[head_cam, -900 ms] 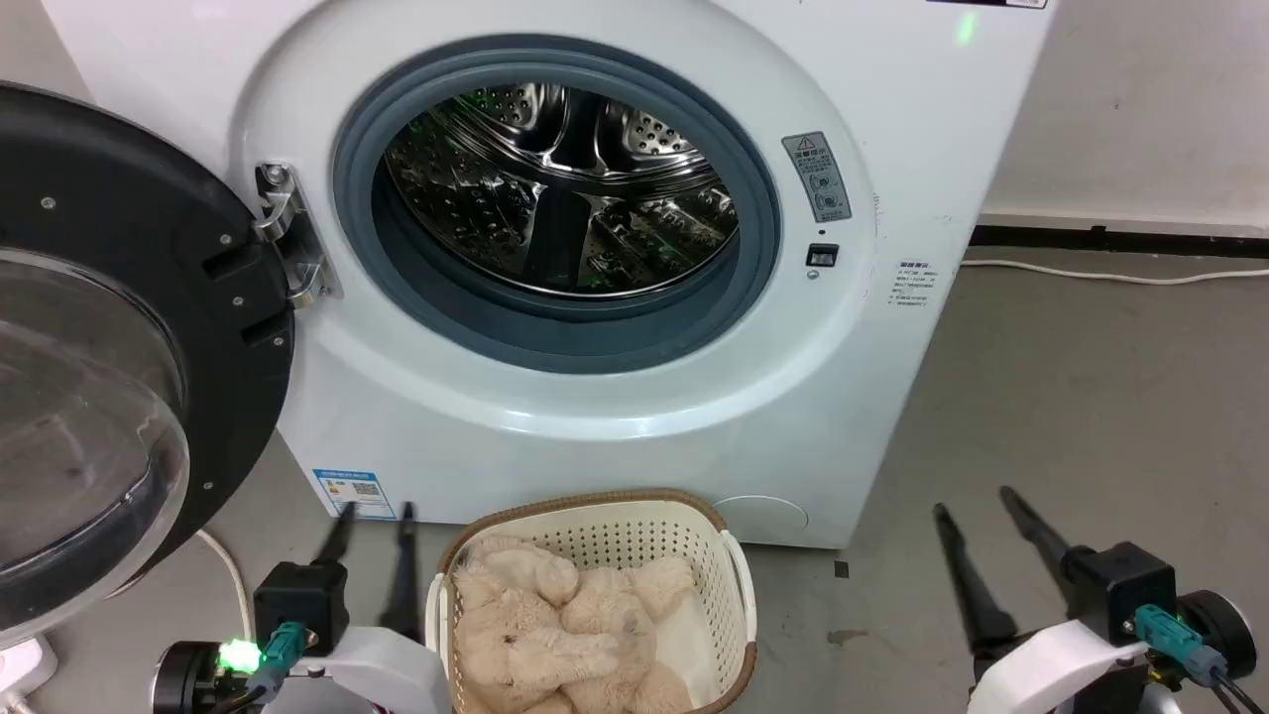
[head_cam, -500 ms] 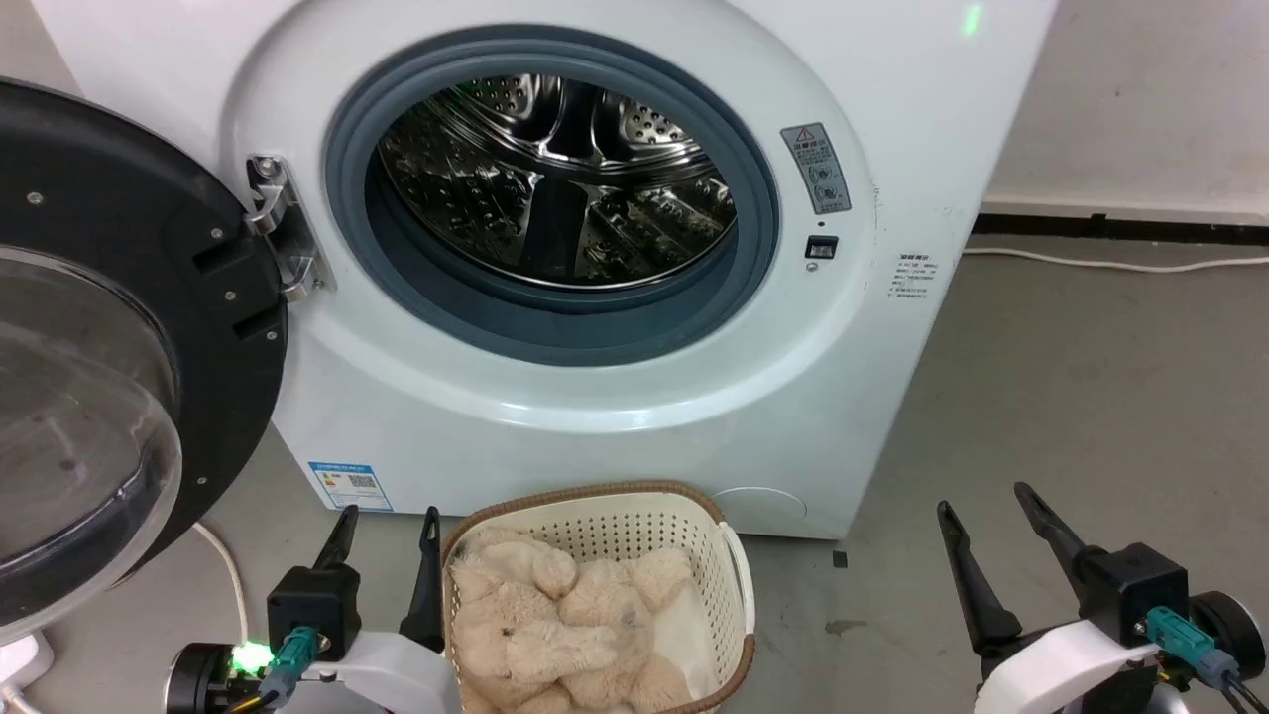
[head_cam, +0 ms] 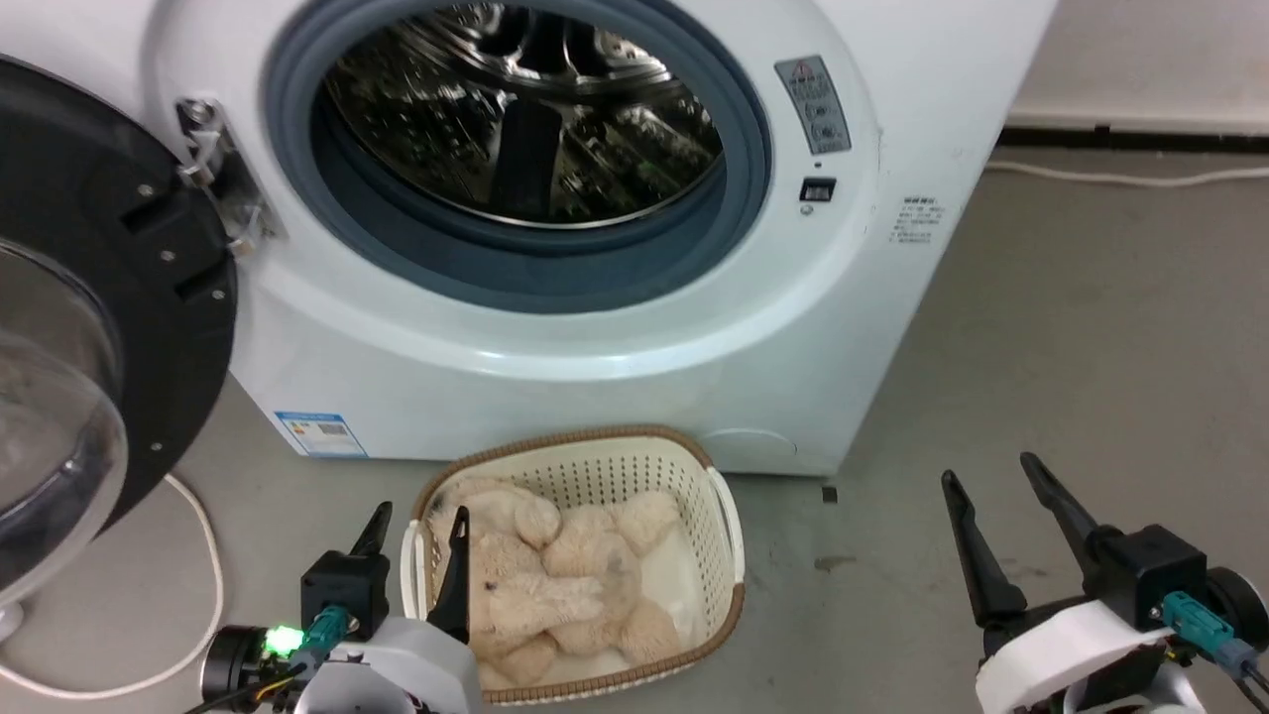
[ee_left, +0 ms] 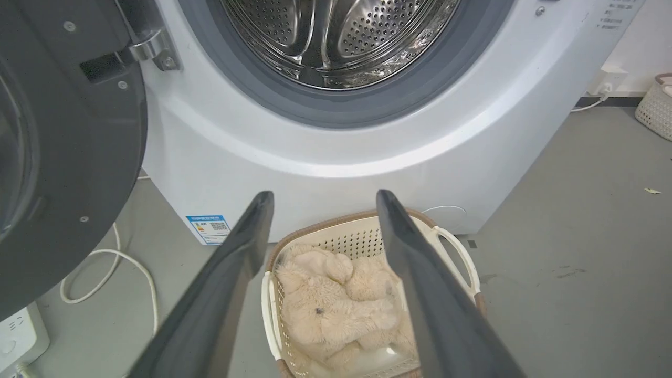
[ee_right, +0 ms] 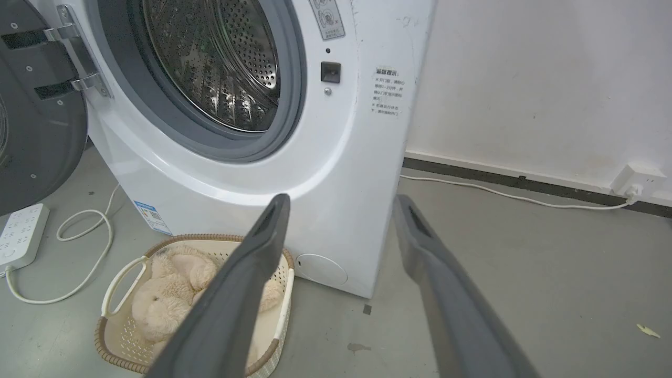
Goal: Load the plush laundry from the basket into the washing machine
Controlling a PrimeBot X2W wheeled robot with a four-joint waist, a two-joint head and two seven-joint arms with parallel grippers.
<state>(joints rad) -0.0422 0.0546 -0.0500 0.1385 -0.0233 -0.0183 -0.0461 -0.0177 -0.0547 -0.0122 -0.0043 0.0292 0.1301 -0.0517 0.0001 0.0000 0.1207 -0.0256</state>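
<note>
Left gripper (head_cam: 420,516): fingers spread, holding nothing, at the left rim of the basket (head_cam: 634,476). Right gripper (head_cam: 991,471): likewise spread and empty, well apart over the floor (head_cam: 1091,347). The basket stands just before the washing machine (head_cam: 595,377) and holds the plush laundry (head_cam: 555,585), lying curled. Beyond, the door (head_cam: 99,297) hangs wide at left, exposing the steel drum (head_cam: 516,109). The left wrist view adds a second basket (ee_left: 656,107). The right wrist view adds a power strip (ee_right: 18,231) and wall socket (ee_right: 638,181).
</note>
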